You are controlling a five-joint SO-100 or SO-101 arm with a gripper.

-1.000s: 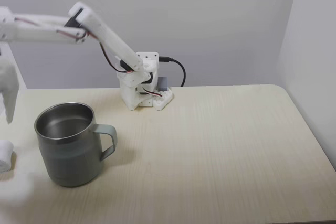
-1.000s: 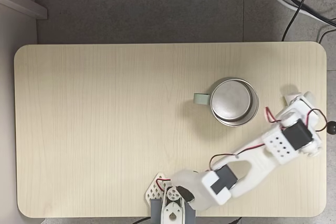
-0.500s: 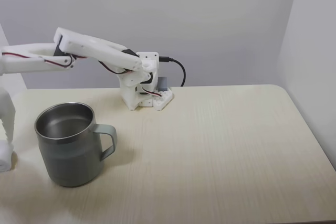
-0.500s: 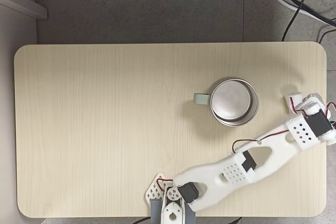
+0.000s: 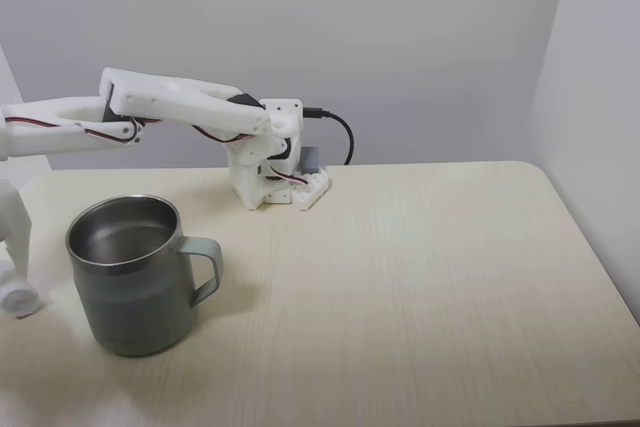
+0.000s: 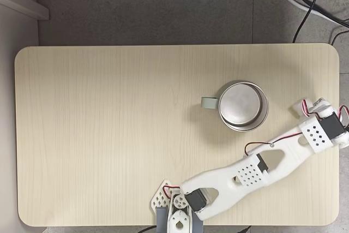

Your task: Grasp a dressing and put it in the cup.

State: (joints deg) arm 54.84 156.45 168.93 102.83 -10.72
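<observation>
The cup [image 5: 133,277] is a grey-green steel mug with a shiny rim, standing at the left of the side fixed view; its handle points right. Seen from above, the cup [image 6: 243,106] sits right of centre. The dressing [image 5: 19,297] is a small white roll lying on the table left of the cup, at the frame edge. From above, the dressing [image 6: 301,108] lies right of the cup near the table's edge. My gripper [image 5: 10,282] reaches down onto it, and the white fingers [image 6: 317,104] press against the roll, which lies slightly askew.
The arm's base [image 5: 275,172] is bolted at the far edge of the table [image 5: 420,277], with a black cable behind it. The long white arm [image 6: 256,170] spans the table's right side in the top-down view. Cables [image 6: 316,4] lie on the floor beyond the table.
The arm stretched out and lowered, bringing the gripper down to the dressing. In the last half second the arm barely moved, while the roll turned slightly between the fingers.
</observation>
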